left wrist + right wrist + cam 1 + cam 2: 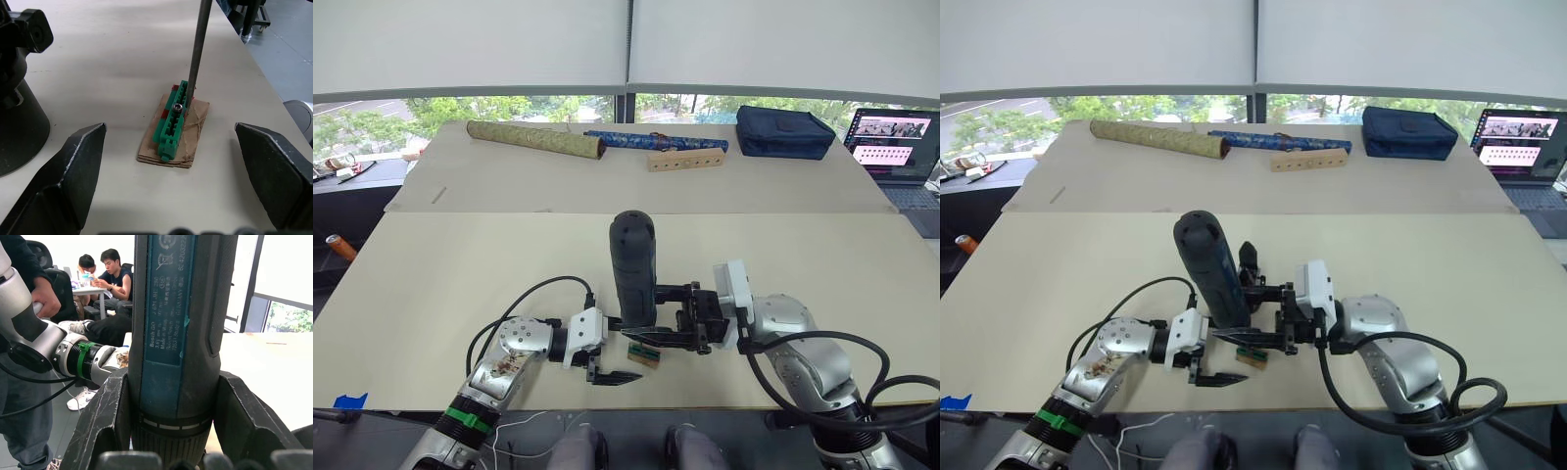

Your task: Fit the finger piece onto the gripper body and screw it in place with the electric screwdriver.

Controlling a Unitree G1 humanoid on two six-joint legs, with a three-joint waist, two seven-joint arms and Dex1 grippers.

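1. At the lower centre of the head views, near the front edge of the pale beige counter (431, 284), the left tool (610, 375) hangs with its two black fingers spread wide and nothing between them.
2. Just beyond it lies one small green-and-brown block (174, 128); the thin metal bit of the electric screwdriver (633, 266) comes down onto it.
3. The right tool (671, 315), at centre, is clamped around that one screwdriver, held upright.
4. The gripper body (1250, 262) stands to the right of the screwdriver in the head views, plainly seen; the left wrist view cuts it off at the frame's left edge.
5. Far back, upper frame, lie two patterned rolls (534, 139), one wooden block with holes (685, 160), one dark blue bag (784, 131) and, upper right, a laptop (891, 142).
6. Behind them are windows with lowered blinds and trees outside.
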